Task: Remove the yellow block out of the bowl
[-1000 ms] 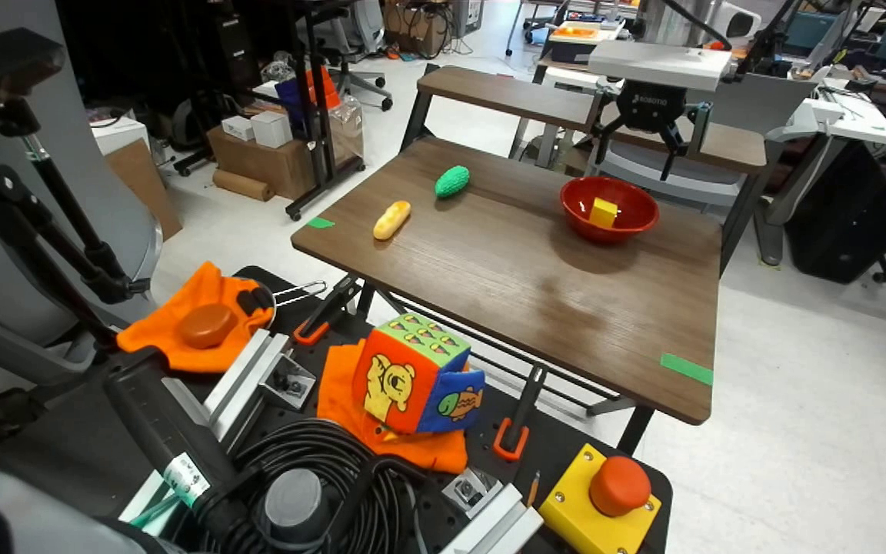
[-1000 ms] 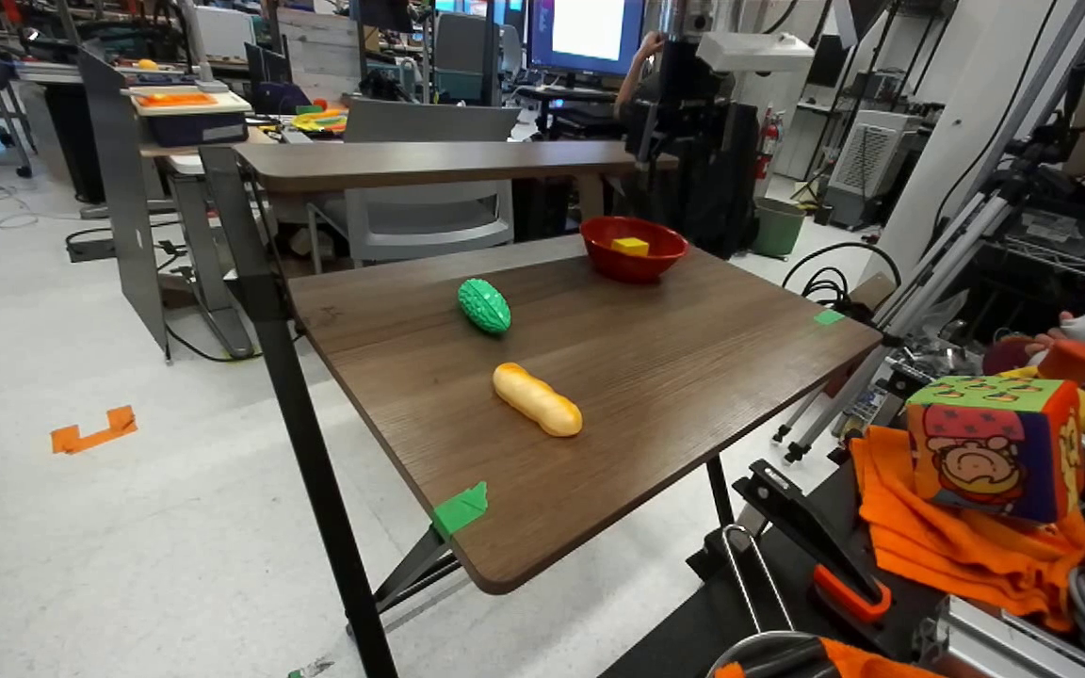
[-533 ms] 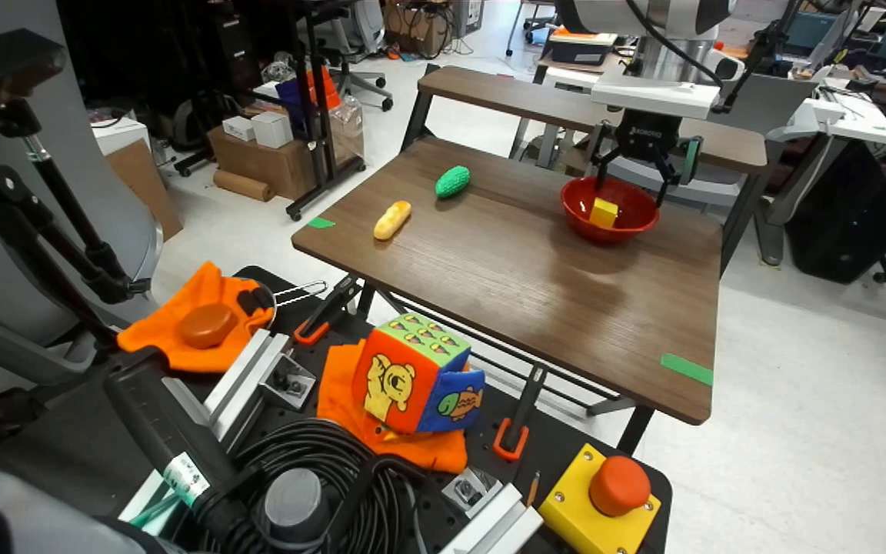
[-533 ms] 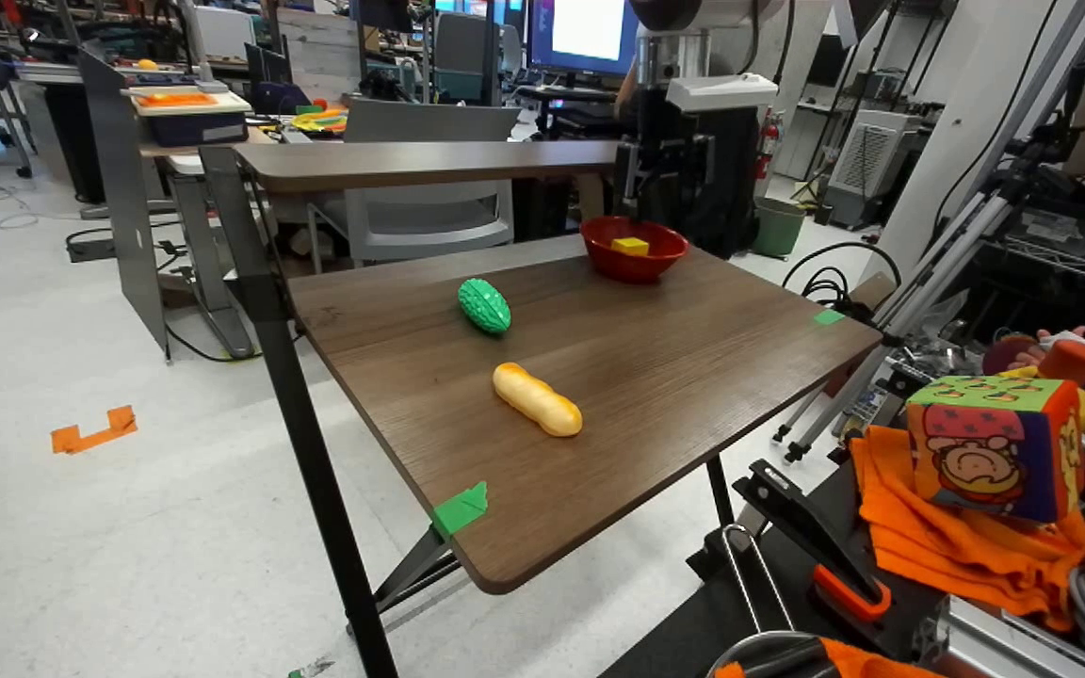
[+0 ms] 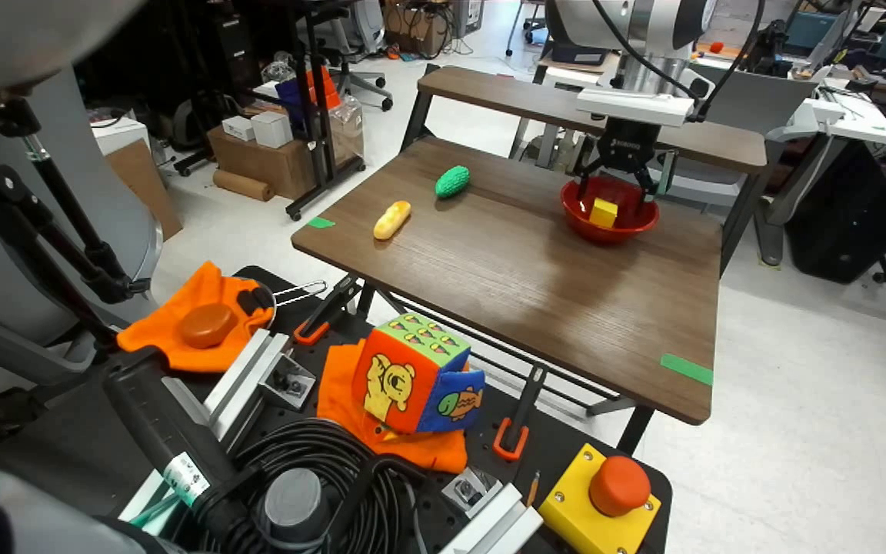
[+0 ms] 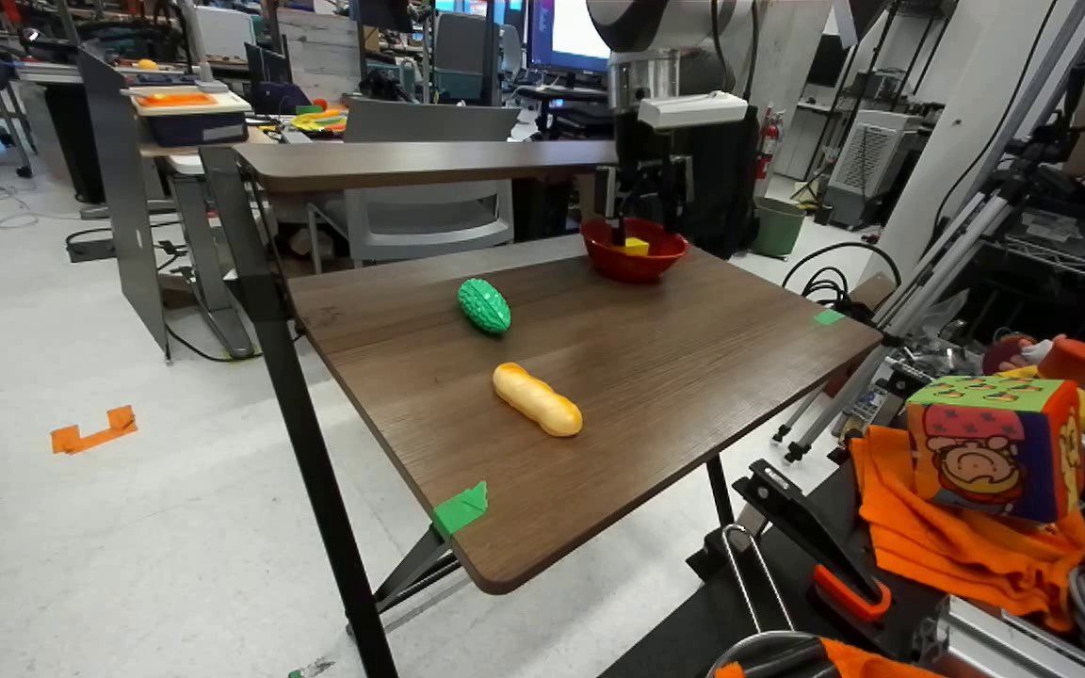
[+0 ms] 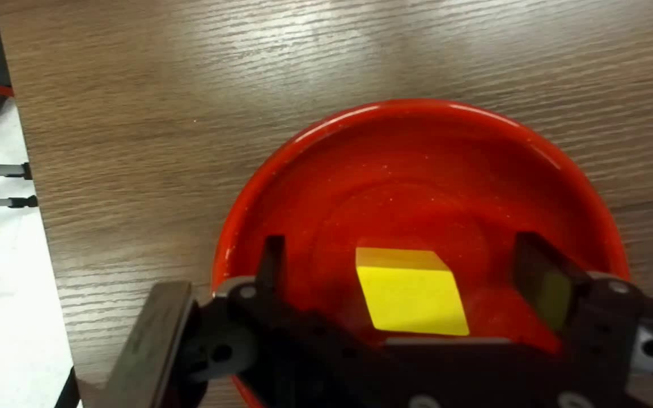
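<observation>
We saw the yellow block point(image 7: 415, 298) in the bowl point(image 7: 403, 150), framed by the parted jaws of the gripper point(image 7: 401, 259), which held nothing. So spread, we judged, they could snag the bowl's wall and tip it, or, closing unevenly, lose the block.

Hand point(image 5: 616, 195) spread over red bowl point(image 5: 603, 234), yellow block point(image 5: 604, 213) inside.

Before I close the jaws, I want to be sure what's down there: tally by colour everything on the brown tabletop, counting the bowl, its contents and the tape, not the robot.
Red: 1 (bowl)
Yellow: 1 (yellow block, inside the bowl)
Yellow-orange: 1 (oblong object)
Green: 3 (bumpy rounded object, one tape strip, other tape strip)
Total: 6
</observation>
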You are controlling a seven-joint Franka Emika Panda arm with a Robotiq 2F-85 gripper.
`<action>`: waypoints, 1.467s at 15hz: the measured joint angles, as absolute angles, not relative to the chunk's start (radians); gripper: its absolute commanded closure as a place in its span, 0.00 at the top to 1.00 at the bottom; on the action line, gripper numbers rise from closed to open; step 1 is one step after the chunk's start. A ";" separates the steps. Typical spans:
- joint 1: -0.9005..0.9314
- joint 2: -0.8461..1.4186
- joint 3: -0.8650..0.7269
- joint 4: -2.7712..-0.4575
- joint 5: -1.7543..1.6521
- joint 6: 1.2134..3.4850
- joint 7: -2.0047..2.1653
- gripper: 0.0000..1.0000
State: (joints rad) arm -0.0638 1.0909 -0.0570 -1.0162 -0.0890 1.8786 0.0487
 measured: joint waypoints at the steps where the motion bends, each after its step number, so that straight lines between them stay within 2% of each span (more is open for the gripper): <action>1: -0.060 1.108 -0.057 -0.990 -0.089 1.863 0.049 1.00; 10: -0.051 1.237 -0.059 -0.780 -0.093 1.758 0.049 0.99; 11: -0.050 1.249 -0.061 -0.761 -0.094 1.749 0.049 0.74; 12: -0.049 1.262 -0.064 -0.742 -0.096 1.742 0.049 0.74; 18: -0.045 1.334 -0.080 -0.647 -0.130 1.693 0.049 0.28; 19: -0.045 1.343 -0.081 -0.638 -0.139 1.687 0.049 0.22; 22: -0.040 1.350 -0.083 -0.616 -0.171 1.682 0.044 0.20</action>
